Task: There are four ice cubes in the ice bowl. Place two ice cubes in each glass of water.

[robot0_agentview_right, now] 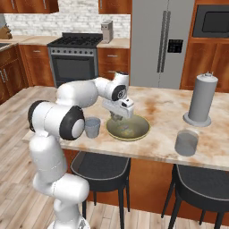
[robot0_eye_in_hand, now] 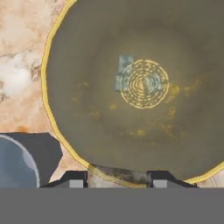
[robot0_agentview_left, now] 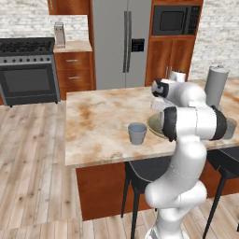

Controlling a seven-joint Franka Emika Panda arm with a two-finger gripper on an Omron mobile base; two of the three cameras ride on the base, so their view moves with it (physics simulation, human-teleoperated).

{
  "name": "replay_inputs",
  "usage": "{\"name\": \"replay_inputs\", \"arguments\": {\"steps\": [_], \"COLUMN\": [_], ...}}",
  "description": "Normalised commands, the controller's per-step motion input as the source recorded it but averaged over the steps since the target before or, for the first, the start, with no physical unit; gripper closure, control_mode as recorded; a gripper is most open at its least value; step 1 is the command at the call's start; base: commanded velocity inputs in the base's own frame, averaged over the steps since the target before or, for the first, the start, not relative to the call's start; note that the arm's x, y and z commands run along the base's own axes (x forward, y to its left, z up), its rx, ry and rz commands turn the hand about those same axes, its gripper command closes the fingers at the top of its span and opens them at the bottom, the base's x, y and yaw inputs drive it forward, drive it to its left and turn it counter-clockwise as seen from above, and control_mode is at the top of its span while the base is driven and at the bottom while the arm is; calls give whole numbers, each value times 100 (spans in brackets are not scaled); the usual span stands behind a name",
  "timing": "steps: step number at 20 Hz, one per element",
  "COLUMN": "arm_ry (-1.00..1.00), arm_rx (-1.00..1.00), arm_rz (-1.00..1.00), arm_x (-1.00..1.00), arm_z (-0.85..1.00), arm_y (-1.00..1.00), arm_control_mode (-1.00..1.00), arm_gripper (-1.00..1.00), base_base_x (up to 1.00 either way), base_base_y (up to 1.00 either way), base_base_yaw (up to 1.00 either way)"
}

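kitchen with wood cabinets, a steel fridge point(robot0_agentview_right: 162, 42) and a black stove point(robot0_agentview_right: 74, 58) at the back, and a marbled island surface point(robot0_agentview_left: 100, 128) up front with dark stools point(robot0_agentview_right: 100, 168) tucked under it. the ice bowl point(robot0_agentview_right: 128, 127) sits near the front edge of the surface, olive with a yellowish rim, and the hand point(robot0_agentview_right: 117, 116) hangs right over its near-left rim, pointing down into it. from the hand view there's one pale blue ice cube point(robot0_eye_in_hand: 124, 72) lying just beside the ring pattern in the middle of the bowl (can't make out any others). the fingertips point(robot0_eye_in_hand: 75, 179) stand apart with a see-through ice cube between them, so it's partly open and gripping the cube. one glass of water point(robot0_agentview_right: 92, 127) stands just left of the bowl, the other glass point(robot0_agentview_right: 186, 142) is well off to the right near the tall grey cylinder point(robot0_agentview_right: 201, 99).
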Motion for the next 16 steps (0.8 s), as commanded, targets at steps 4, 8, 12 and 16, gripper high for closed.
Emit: {"name": "replay_inputs", "arguments": {"steps": [4,8,12,16], "arm_ry": [-20,-21,-14,-7], "arm_rx": [0,0,0,0], "arm_rz": [18,5,6,10], "arm_x": [-61,-73,-11,26], "arm_z": [39,23,14,4], "arm_y": [63,74,65,61], "arm_control_mode": [-100,-100,-100,-100], "arm_gripper": [100,100,100,100], "base_base_x": [0,0,0,0], "base_base_y": [0,0,0,0], "base_base_yaw": [0,0,0,0]}}
